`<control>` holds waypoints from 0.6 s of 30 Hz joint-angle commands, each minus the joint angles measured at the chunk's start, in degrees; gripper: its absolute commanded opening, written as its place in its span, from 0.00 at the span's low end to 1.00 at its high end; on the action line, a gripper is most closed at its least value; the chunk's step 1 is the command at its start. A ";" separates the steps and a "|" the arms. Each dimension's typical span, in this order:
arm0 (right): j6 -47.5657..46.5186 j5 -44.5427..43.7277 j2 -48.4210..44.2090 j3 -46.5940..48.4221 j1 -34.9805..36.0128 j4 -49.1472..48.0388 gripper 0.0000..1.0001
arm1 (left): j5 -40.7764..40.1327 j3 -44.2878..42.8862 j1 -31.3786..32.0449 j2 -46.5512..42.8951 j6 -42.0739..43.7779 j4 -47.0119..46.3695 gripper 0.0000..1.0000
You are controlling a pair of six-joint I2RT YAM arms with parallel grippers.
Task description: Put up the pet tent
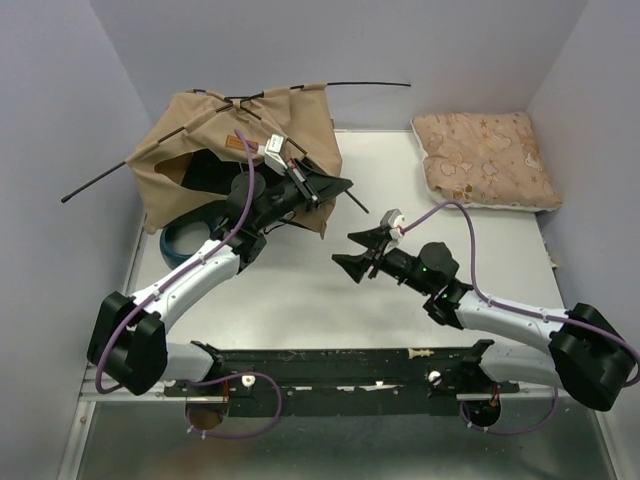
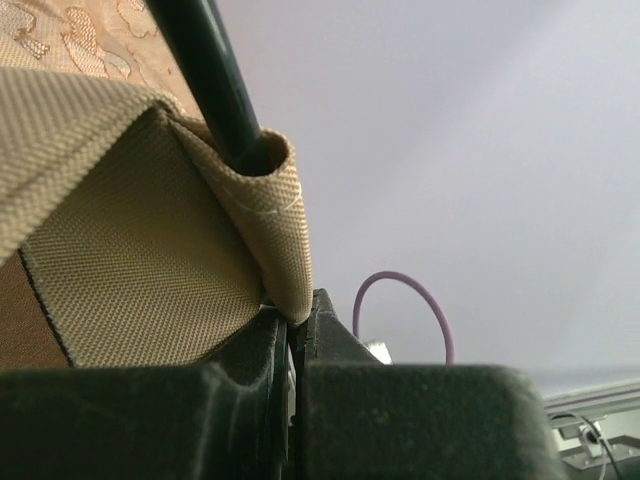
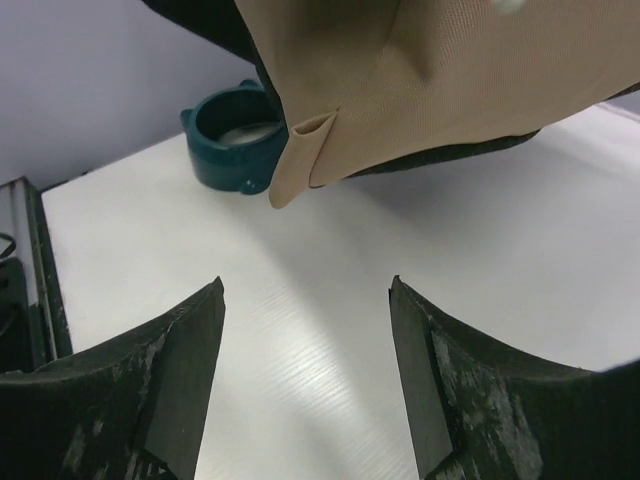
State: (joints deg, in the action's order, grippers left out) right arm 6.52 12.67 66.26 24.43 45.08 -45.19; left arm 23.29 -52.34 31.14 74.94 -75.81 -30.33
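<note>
Left tool (image 2: 297, 325), we see, is clamped on the tent (image 1: 215, 130) hem, while our right tool (image 3: 305, 300) gapes empty near it.

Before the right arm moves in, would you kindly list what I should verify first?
1. Grip: the left end effector is shut on a corner hem of the tan fabric pet tent: ok.
2. The thin black pole enters that corner's sleeve: ok; how deep, cannot tell.
3. The right end effector is open and empty: ok.
4. Tent standing in shape: not ok, it sags and pole ends stick out.
5. The teal plastic ring is free of the fabric: cannot tell.
6. The pink patterned cushion is apart from both arms: ok.
</note>
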 commanded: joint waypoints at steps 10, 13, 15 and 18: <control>-5.91 -9.23 5.98 5.80 3.17 -10.18 0.75 | -5.09 -9.27 -0.81 4.34 -5.58 5.19 0.00; -5.91 -9.33 8.27 7.47 3.26 -11.84 0.71 | -5.36 -9.27 -0.64 4.25 -6.01 5.01 0.00; -5.91 -9.59 10.02 9.05 3.26 -12.38 0.70 | -5.36 -9.36 -0.55 4.17 -6.28 5.28 0.00; -5.91 -9.59 11.87 10.81 3.35 -12.99 0.68 | -5.53 -9.28 -0.55 4.08 -6.45 5.10 0.00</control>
State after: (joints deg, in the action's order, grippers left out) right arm 1.69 5.34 76.07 32.12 48.01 -53.84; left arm 21.45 -60.38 31.14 78.83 -81.14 -26.39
